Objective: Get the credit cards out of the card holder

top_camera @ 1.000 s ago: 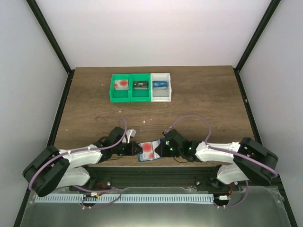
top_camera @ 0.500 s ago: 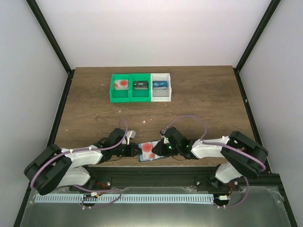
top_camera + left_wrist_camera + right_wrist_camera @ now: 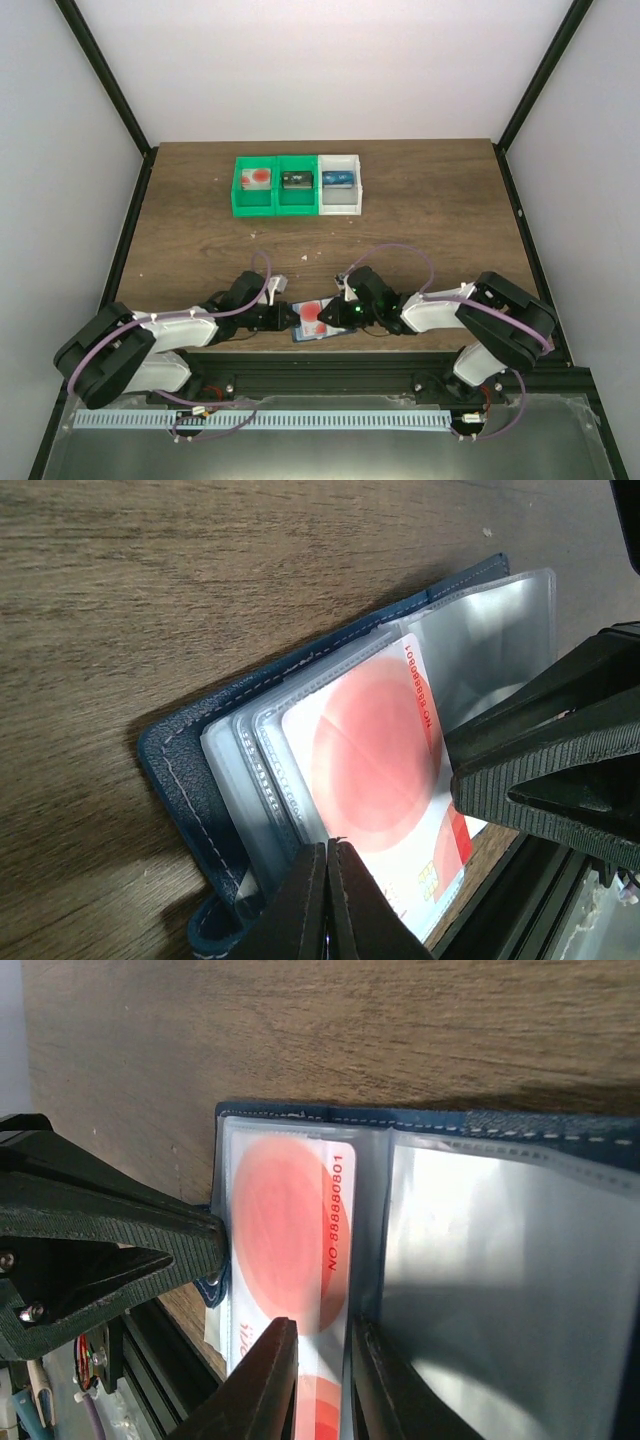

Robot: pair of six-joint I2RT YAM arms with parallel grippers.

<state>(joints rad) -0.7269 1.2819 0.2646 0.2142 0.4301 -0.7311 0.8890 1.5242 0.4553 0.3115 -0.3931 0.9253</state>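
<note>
The dark blue card holder lies open at the table's near edge, clear sleeves up. A whitish credit card with a large red circle sticks partly out of its sleeve. My left gripper is shut on the holder's left edge. My right gripper has its tips on the card near the printed number. Its jaws stand a narrow gap apart, with the card showing between them. The right-hand sleeve looks empty.
A green bin at the back holds a red-circle card and a black item. The white bin beside it holds a blue item. The table's front rail runs just in front of the holder.
My right arm has drawn its elbow in to the left, and its gripper has edged slightly left over the card. The left arm and the holder have stayed put.
</note>
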